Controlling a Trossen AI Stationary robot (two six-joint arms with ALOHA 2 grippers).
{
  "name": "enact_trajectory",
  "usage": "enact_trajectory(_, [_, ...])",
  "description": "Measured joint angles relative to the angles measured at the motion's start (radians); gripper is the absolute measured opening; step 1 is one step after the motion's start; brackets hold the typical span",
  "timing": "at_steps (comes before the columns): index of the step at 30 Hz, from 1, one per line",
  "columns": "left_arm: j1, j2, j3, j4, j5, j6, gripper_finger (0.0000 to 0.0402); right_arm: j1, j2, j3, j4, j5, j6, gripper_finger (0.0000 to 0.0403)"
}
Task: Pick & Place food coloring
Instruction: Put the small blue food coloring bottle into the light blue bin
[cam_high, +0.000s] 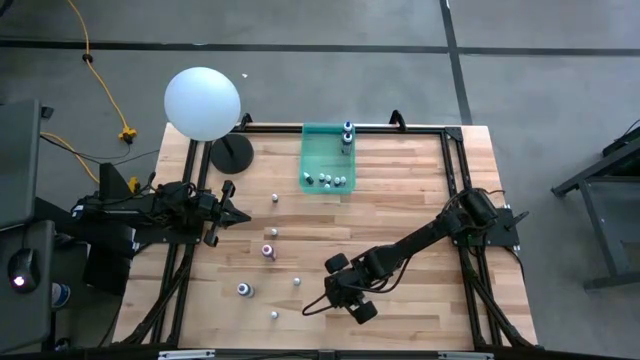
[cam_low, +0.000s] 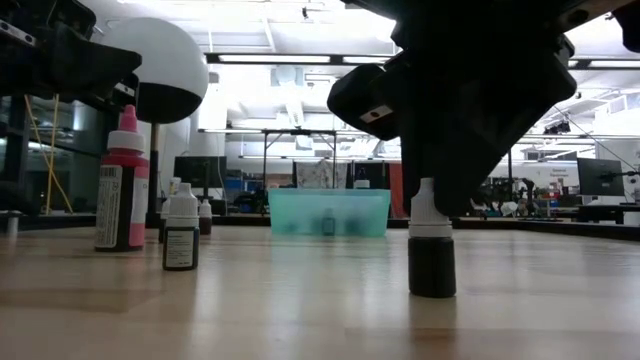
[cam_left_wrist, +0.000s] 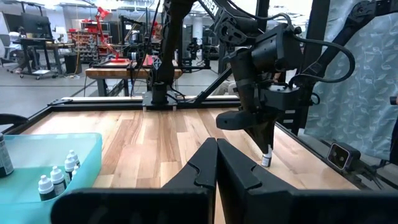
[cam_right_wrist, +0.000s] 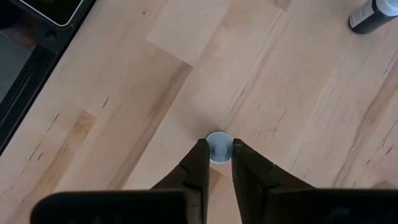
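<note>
Right hand fingers pinched on upright dark bottle's white cap; left hand closed, empty

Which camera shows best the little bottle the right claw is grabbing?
The low view: the bottle stands side-on under the right gripper. The right wrist view shows only its cap; the left wrist view shows it far off; the high view hides it.

We see the table from overhead, straight down. Low cam sits at tabletop level, facing the teal bin across the room. Left wrist cam looks across too; right wrist cam points down, close.
</note>
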Motion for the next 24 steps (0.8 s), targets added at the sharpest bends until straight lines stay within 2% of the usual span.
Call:
enact_trajectory(13, [0.0, 0.0, 0.0, 0.0, 0.0, 0.0, 0.0001, -0.001, 0.0, 0.03, -0.024, 0.027, 0.024, 0.004])
enact_trajectory(24, [0.0, 0.0, 0.0, 0.0, 0.0, 0.0, 0.0001, -0.028, 0.0, 0.273, -0.25, 0.031, 0.019, 0.0042])
